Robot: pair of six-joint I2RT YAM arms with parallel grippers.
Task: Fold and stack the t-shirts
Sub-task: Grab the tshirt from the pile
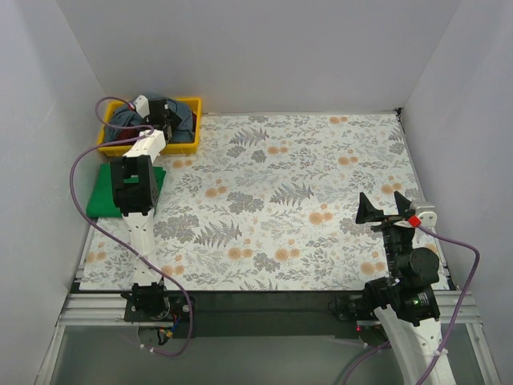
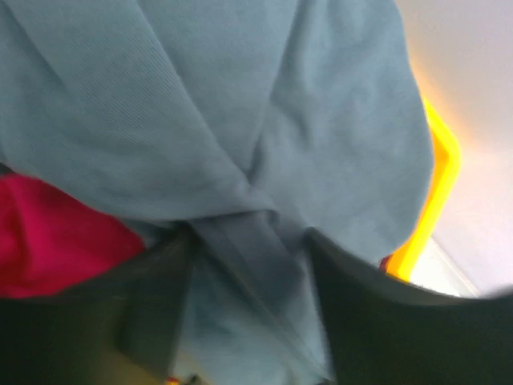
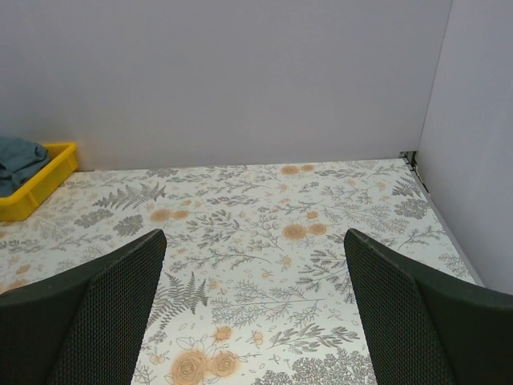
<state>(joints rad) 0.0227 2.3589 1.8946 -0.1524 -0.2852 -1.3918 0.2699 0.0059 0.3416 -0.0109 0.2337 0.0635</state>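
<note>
A slate-blue t-shirt (image 2: pixel 240 104) lies bunched in the yellow bin (image 1: pixel 192 103) at the back left, with a dark red t-shirt (image 2: pixel 48 233) under its edge. My left gripper (image 2: pixel 248 233) is down in the bin, jaws partly apart, a ridge of the blue cloth between the fingers. In the top view the left gripper (image 1: pixel 164 112) covers much of the blue shirt (image 1: pixel 128 119). A bright green t-shirt (image 1: pixel 103 196) lies folded flat on the table by the left arm. My right gripper (image 1: pixel 385 207) hovers open over the right of the table, holding nothing.
The floral table cloth (image 1: pixel 304 192) covers the table. White walls close in the back and both sides. In the right wrist view the right gripper (image 3: pixel 255 241) faces the back wall, with the yellow bin (image 3: pixel 40 188) at the far left.
</note>
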